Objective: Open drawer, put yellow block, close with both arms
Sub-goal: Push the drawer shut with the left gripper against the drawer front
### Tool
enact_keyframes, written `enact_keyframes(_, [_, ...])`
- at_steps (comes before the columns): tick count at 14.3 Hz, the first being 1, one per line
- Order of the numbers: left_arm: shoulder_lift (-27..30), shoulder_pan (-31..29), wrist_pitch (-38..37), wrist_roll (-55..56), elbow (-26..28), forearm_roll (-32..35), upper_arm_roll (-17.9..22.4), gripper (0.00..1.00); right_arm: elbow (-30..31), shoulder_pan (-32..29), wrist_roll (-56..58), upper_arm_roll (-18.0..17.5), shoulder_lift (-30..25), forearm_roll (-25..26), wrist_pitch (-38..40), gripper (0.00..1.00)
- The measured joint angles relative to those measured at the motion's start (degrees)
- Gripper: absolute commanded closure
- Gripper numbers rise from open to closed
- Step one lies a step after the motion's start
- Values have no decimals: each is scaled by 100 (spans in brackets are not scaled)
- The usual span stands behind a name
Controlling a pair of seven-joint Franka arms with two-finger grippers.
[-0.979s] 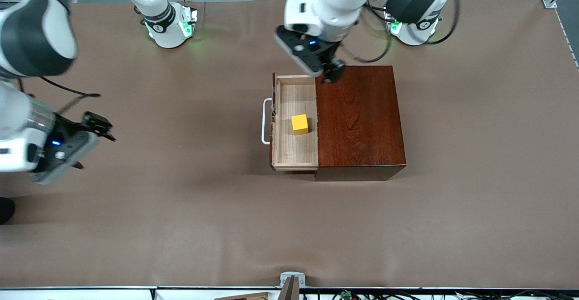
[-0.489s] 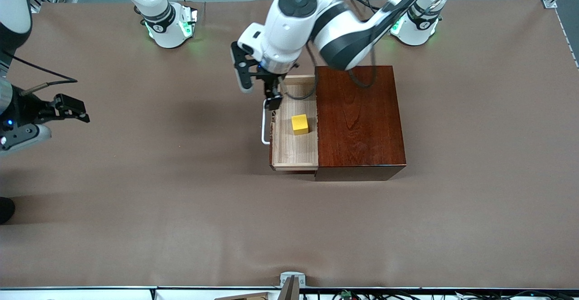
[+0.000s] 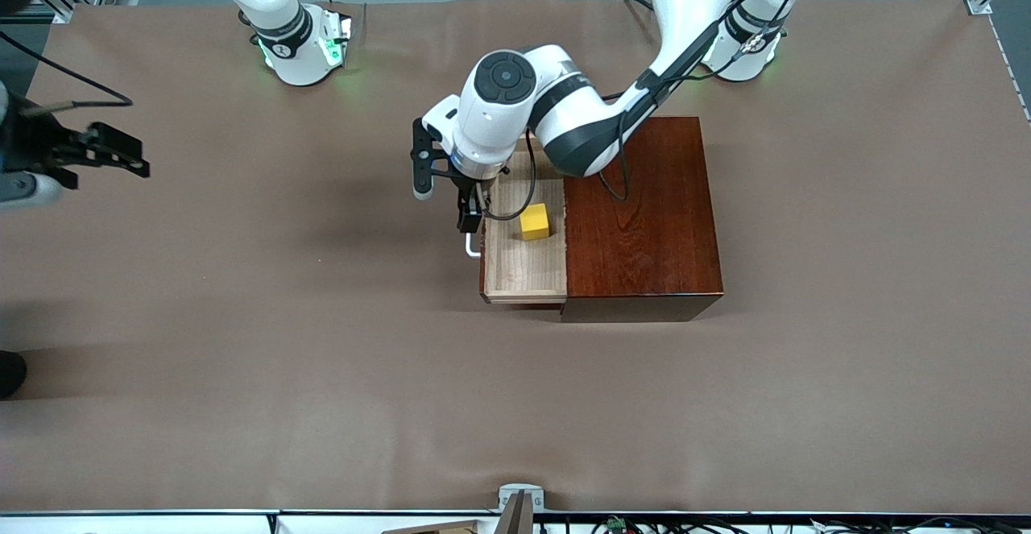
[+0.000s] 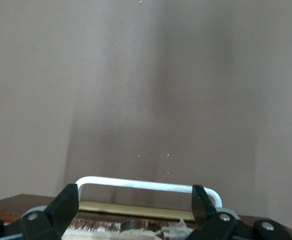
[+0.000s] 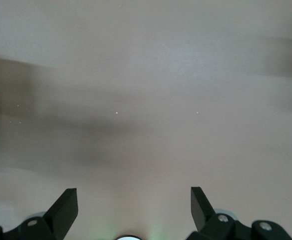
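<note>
The pale light-wood drawer [image 3: 525, 256] stands pulled out of the glossy reddish-brown wooden box [image 3: 640, 212], and the small yellow cube [image 3: 534, 221] sits inside it. The left tool [image 3: 469, 213] hangs spread wide over the white U-shaped bar handle [image 4: 146, 184], gripping nothing. The right tool [image 3: 113, 153] waits, also spread wide, above bare brown desk [image 3: 322, 373]. The risk: an off-centre push could skew the drawer and jam it, or slide the unbraced box
</note>
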State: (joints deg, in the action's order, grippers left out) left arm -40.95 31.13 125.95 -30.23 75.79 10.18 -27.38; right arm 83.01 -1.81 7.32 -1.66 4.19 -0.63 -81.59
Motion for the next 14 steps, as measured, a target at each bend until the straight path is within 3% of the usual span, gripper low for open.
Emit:
enact_keyframes(11, [-241, 250, 31, -15, -29, 39, 463, 0, 113, -23, -1247, 18, -108, 0, 141, 0])
enact_keyframes(14, [-241, 318, -126, -19, -58, 452, 478, 0, 113, -85, -1331, 39, -108, 17, 141, 0])
